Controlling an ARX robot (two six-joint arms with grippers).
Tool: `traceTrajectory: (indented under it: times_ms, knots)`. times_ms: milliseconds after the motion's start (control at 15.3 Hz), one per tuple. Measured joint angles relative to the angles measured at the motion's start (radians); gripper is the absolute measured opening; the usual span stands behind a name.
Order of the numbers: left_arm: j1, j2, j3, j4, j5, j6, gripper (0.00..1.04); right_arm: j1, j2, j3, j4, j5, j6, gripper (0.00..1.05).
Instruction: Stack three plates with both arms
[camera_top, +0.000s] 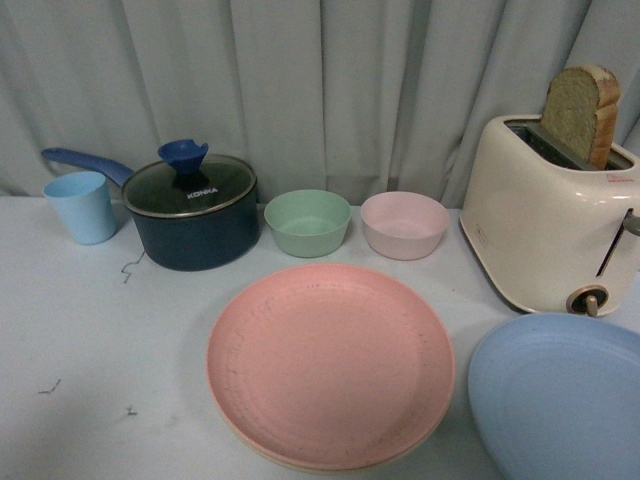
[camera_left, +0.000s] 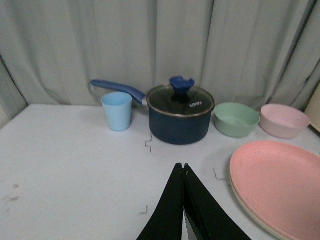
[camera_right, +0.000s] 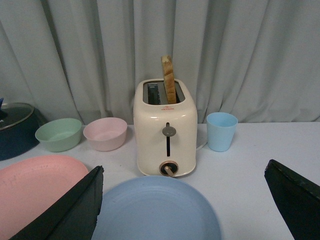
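One pink plate (camera_top: 330, 365) on one cream plate (camera_left: 247, 216) | one blue plate (camera_top: 560, 395) | two bowls (camera_top: 307, 222) (camera_top: 404, 224)

- The round pink plastic plate (camera_top: 330, 365) lies on top of the round cream-beige plastic plate (camera_left: 246, 212), near the front of the white table (camera_top: 100, 340).
- The round light blue plastic plate (camera_top: 560, 395) lies just to their right.
- The cream plastic toaster (camera_top: 540, 230) stands behind that plate, with a slice of brown bread (camera_top: 580, 110) in its slot.
- The small green bowl (camera_top: 307, 222) and the small pink bowl (camera_top: 404, 225) sit side by side behind the two stacked plates, the green one on the left.
- The dark blue metal pot (camera_top: 195, 235) stands left of the green bowl, with its glass lid (camera_top: 190, 188) on it.
- The small light blue plastic cup (camera_top: 82, 207) stands left of the pot.
- A second light blue cup (camera_right: 221, 131) stands right of the toaster.
- The grey cloth curtain (camera_top: 350, 90) hangs behind them all.
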Motion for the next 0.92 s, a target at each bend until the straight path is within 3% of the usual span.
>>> traceTrajectory:
  times_ms: [196,261,458,523,654,719,784,915]
  knots:
    - [0.000,-0.037,0.000,0.002,-0.002,0.000,0.02,0.000,0.000,0.000,0.000,0.000,0.000,0.98]
    - [0.000,-0.037,0.000,0.009,-0.003,0.000,0.08,0.000,0.000,0.000,-0.001,0.000,0.000,0.98]
    - [0.000,-0.037,0.000,0.006,-0.003,0.000,0.44,0.000,0.000,0.000,0.000,0.000,0.000,0.98]
    - [0.000,-0.037,0.000,0.006,-0.003,0.000,0.56,-0.036,0.023,0.018,-0.066,-0.091,0.017,0.98]
    - [0.000,-0.037,0.000,0.006,-0.003,0.000,0.82,-0.301,0.317,0.055,0.133,-0.363,0.047,0.98]
    - [0.000,-0.037,0.000,0.006,-0.003,0.000,0.94,-0.399,0.480,0.075,0.296,-0.426,0.054,0.98]
    - [0.000,-0.037,0.000,0.006,-0.003,0.001,1.00,-0.458,0.665,0.110,0.449,-0.407,0.056,0.98]
    - [0.000,-0.037,0.000,0.006,-0.003,0.001,0.98,-0.436,1.022,0.196,0.639,-0.320,0.041,0.98]
